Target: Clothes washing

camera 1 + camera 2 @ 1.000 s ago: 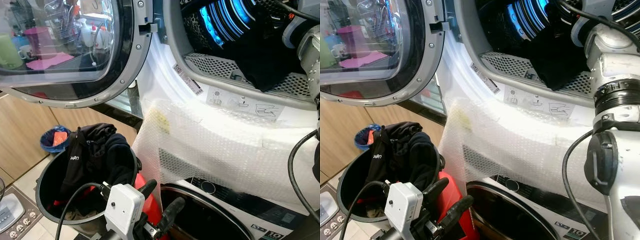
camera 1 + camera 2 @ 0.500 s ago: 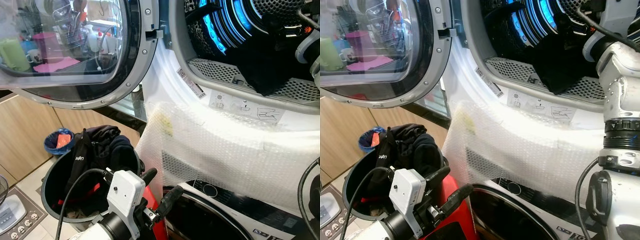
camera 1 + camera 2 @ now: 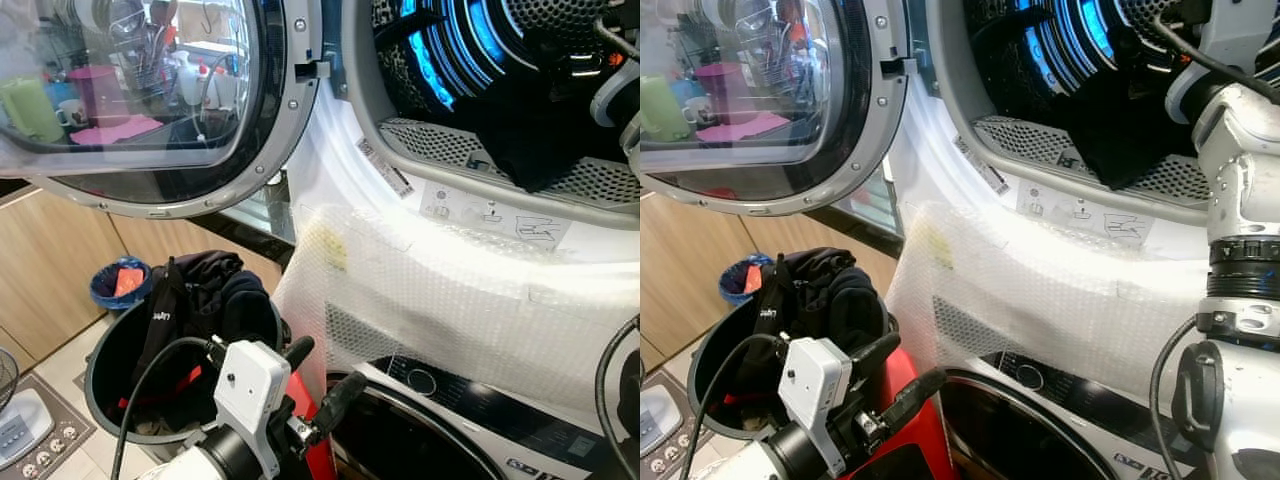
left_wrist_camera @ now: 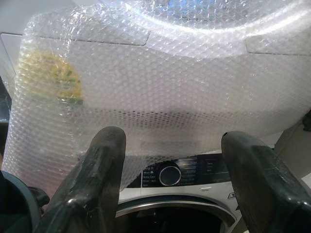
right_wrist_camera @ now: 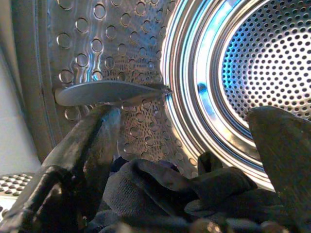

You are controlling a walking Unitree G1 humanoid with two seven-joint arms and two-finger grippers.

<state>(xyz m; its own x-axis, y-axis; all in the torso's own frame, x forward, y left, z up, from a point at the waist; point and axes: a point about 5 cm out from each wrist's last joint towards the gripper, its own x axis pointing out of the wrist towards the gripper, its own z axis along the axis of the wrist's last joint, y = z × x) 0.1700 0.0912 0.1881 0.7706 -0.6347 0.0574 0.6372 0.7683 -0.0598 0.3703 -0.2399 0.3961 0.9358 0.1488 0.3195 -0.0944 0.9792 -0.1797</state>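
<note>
Dark clothes [image 3: 195, 300] fill the round laundry basket [image 3: 110, 345] on the floor, left of the stacked machines. Left end effector [image 3: 315, 385] hovers low beside the basket, fingers [image 4: 92, 179] spread wide and empty, facing the bubble wrap [image 3: 450, 290] draped over the lower washer [image 3: 430, 430]. Above, the upper door [image 3: 150, 100] stands open. Right end effector [image 5: 180, 145] is inside the drum [image 5: 252, 63], fingers wide apart over a black garment [image 5: 160, 189] lying across the drum's opening.
</note>
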